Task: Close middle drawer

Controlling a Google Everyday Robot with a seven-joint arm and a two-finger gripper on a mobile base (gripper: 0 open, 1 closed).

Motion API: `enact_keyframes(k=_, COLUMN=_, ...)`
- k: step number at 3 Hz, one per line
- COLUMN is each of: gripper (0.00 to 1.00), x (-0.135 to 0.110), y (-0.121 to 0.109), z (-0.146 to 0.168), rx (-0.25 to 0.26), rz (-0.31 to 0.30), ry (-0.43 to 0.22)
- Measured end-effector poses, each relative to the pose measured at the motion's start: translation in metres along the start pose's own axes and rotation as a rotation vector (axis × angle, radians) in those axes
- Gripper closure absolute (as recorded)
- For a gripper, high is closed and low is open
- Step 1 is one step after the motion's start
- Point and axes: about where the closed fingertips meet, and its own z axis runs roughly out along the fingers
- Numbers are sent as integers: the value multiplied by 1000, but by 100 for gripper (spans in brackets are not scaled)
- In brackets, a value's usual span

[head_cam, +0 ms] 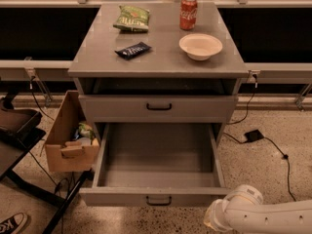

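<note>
The middle drawer [122, 197] of the grey cabinet stands pulled far out, and its long shallow tray is empty. Its flat front has a small black handle [159, 201]. The taller top drawer front [117, 108] above it is shut. The lowest front is hidden under the open drawer. My white arm [263, 216] comes in from the lower right, and its end lies just off the drawer front's right corner. My gripper itself is in view near the frame's lower edge.
On the cabinet top [161, 62] are a green chip bag [131, 18], a dark snack bar [132, 49], a red soda can [188, 13] and a white bowl [200, 46]. A cardboard box [68, 140] stands left of the drawer. Cables [273, 147] lie on the floor at right.
</note>
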Motion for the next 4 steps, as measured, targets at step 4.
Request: enact_keyframes(k=4, gripper=100, x=-17, y=-88, z=16, rx=226, rz=-27, ry=-106)
